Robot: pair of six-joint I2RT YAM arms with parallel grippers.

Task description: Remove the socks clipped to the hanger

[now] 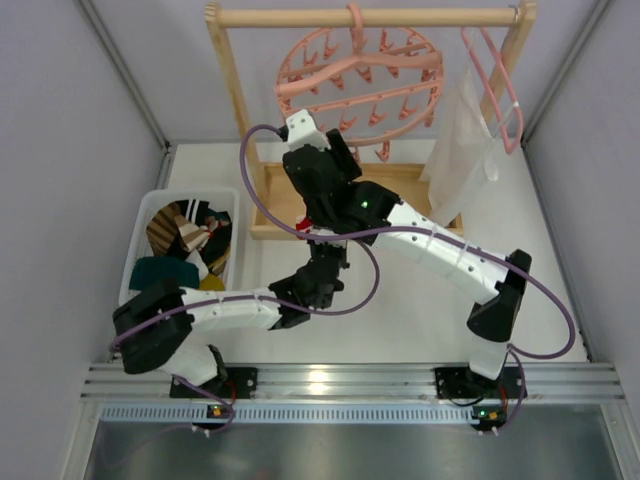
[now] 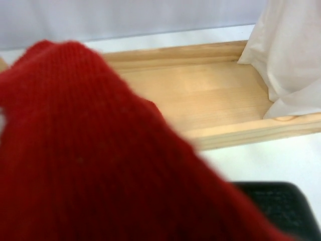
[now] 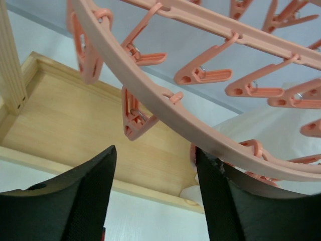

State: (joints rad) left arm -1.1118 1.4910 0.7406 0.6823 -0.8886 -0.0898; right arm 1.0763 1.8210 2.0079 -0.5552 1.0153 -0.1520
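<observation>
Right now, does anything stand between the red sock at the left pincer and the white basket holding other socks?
Sideways, only the wooden rack's low base corner lies between the red sock and the basket. The right arm crosses directly above the sock.

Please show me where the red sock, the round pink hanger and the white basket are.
red sock [image 2: 90, 150], left wrist view, middle of the knit fabric.
round pink hanger [image 3: 200, 134], right wrist view, on its ring.
white basket [image 1: 200, 192], top view, far rim.
</observation>
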